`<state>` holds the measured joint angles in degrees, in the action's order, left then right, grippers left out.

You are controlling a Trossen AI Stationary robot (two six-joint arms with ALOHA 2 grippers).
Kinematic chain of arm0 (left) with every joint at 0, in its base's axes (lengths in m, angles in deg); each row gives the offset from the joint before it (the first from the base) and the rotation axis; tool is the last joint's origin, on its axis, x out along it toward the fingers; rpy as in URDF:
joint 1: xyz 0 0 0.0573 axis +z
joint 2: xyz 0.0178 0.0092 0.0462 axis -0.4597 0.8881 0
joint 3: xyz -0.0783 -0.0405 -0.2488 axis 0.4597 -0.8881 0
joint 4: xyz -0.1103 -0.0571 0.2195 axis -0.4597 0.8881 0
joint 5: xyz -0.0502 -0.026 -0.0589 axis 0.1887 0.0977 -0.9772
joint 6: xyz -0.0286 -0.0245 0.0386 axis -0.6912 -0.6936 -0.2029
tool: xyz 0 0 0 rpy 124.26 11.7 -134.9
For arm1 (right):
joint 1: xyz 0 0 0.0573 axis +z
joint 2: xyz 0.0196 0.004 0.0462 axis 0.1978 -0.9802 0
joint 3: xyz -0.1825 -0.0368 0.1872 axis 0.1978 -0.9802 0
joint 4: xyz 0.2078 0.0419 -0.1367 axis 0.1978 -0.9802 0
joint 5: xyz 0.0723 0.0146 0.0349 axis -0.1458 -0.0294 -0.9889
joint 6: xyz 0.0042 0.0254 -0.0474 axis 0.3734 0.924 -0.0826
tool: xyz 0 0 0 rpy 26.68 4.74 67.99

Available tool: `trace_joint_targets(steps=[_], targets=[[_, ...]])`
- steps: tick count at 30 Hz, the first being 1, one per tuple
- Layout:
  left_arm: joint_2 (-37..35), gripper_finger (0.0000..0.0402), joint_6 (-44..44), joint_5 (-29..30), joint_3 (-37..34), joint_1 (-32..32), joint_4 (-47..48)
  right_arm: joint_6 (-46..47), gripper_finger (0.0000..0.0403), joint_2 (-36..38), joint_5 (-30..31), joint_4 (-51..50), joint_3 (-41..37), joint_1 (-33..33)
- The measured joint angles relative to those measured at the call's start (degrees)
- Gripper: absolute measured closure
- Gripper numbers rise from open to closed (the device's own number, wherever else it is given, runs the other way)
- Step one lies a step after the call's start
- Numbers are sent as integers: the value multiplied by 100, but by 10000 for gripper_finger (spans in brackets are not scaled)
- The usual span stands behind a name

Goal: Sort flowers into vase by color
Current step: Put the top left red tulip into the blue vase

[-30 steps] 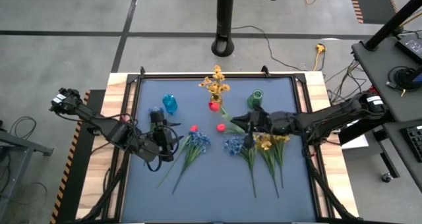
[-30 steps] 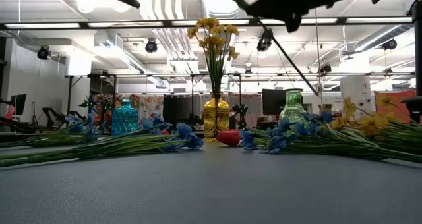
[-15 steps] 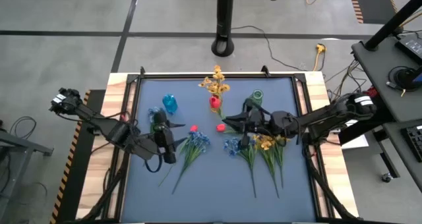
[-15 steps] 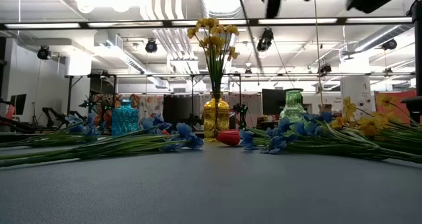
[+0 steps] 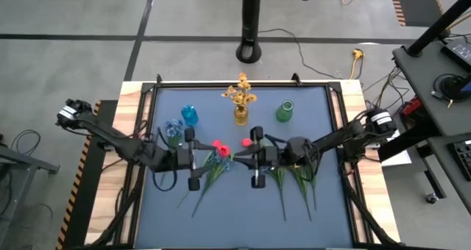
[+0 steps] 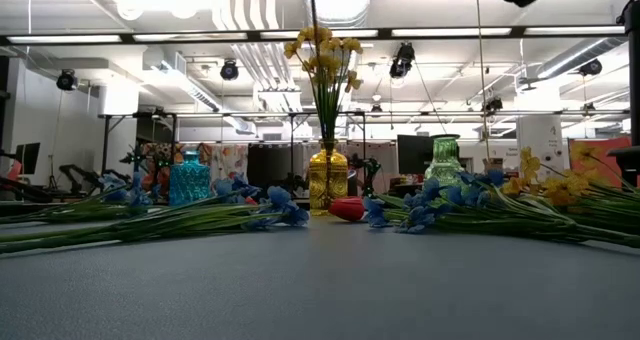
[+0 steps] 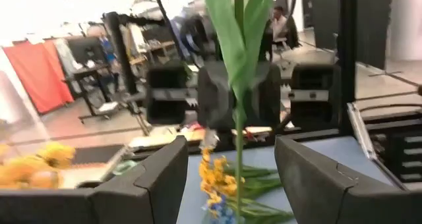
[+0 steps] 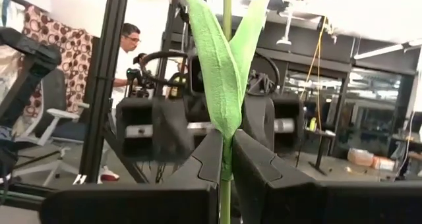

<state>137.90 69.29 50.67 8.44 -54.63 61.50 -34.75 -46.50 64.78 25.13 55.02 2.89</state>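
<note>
Grey-blue matting covers the table (image 5: 243, 213), with bare room on its near half. Beyond it stand the yellow vase (image 5: 241, 116), green vase (image 5: 285, 111) and blue vase (image 5: 189, 115). In front of the yellow vase, the right gripper (image 5: 255, 158) is clamped on a red flower's (image 5: 224, 148) thin stem; the left gripper (image 5: 190, 158) faces it, fingers apart around that stem. Blue flowers (image 6: 265, 202) and yellow flowers (image 6: 560, 188) lie either side.

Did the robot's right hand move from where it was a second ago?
Yes. The right gripper, shut on a red flower's stem, has swung left, away from the green vase, to face the left gripper mid-table.
</note>
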Motion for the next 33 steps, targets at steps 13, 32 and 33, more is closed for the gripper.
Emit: trace_joint_targets(steps=[13,32,33], targets=[[1302,200,31,310,755,75,-40,-310,385,-191,-62,-508,568,36],[1224,393,-15,581,766,78,117,-236,306,72,111,-929,498,81],[1211,397,-47,580,766,94,169,-234,295,133,246,-1042,498,97]])
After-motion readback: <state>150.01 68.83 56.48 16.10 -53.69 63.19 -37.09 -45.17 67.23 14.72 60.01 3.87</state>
